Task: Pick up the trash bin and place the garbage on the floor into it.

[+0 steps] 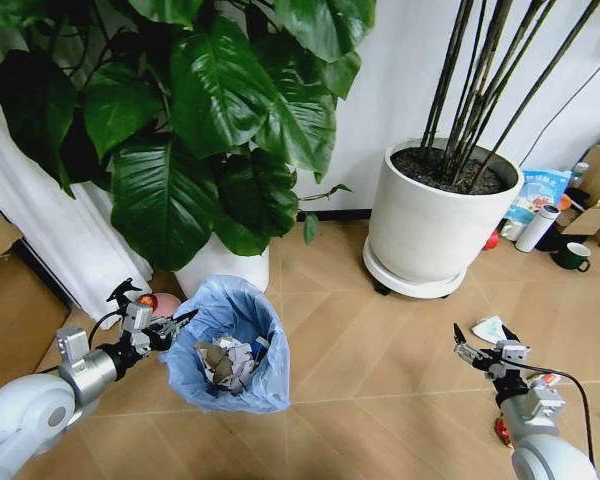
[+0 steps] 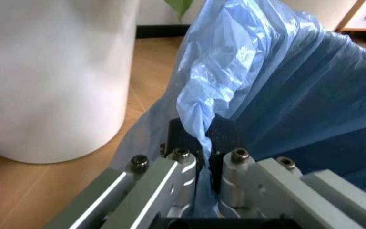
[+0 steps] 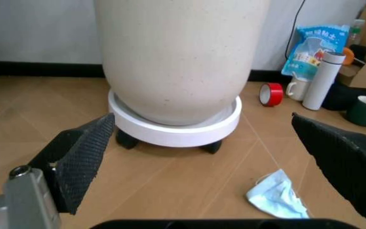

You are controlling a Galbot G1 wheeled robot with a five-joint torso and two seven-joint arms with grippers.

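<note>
Left claw point(image 2: 202, 164) pinches trash bin point(image 1: 230, 345) above floor point(image 1: 380, 400).

The blue-and-white printed plastic pouch point(image 3: 315, 47) by the wall carries the lettering '粘土' (clay), but its smaller print is too small to make out.

left pincer point(image 1: 180, 322) gripping trash bin point(image 1: 230, 345) — garbage point(image 1: 488, 329) nearby
</note>
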